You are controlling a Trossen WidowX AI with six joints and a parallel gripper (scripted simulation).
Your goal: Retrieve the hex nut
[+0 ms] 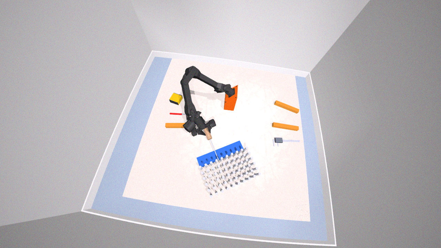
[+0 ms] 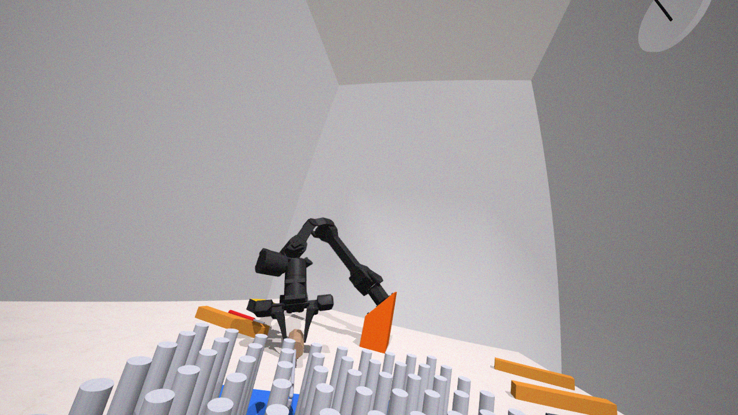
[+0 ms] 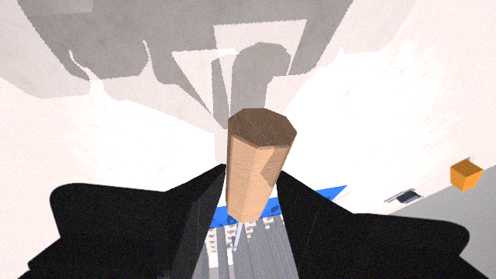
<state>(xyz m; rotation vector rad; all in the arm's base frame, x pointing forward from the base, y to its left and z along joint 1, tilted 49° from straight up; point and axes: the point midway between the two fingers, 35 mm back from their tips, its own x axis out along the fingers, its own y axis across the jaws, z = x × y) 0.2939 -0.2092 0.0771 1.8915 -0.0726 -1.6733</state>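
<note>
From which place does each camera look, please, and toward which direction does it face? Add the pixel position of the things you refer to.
Top: high above the table, looking steeply down; the arm and its gripper [image 1: 207, 131] [image 2: 295, 340] [image 3: 251, 172] show.
Exterior: low, behind the spacers [image 1: 228, 171] [image 2: 323, 395] [image 3: 257, 252], facing across them toward the arm, which shows with its gripper.
Wrist: on the arm near the gripper, looking along the fingers past the wooden handle [image 1: 208, 134] [image 2: 295, 342] [image 3: 252, 178]; only the black fingers show.
Shared: top and exterior both show the orange base plate [image 1: 229, 104] [image 2: 378, 325].
</note>
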